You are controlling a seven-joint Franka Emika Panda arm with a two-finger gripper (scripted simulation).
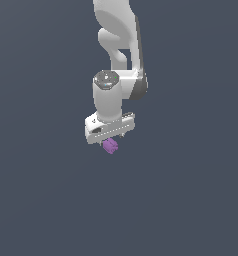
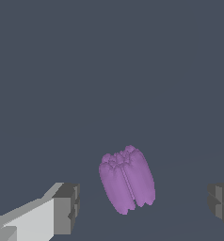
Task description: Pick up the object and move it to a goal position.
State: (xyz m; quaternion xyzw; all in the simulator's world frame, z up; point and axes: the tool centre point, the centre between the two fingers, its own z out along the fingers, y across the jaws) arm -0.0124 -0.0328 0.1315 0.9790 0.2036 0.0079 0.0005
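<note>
The purple object (image 2: pixel 127 180) is seen between the gripper's (image 2: pixel 144 204) wide-apart fingers (image 2: pixel 66 208) — untouched, its long side running along the gap.

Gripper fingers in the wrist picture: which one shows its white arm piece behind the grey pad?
The finger beside the purple object; the other finger shows only grey pad at the frame edge.

A flat, even slate-grey backdrop (image 1: pixel 36 200) fills everything around, above and below the pincer (image 1: pixel 111 136), uniformly and softly lit, with no visible seams, walls, furniture or windows.
</note>
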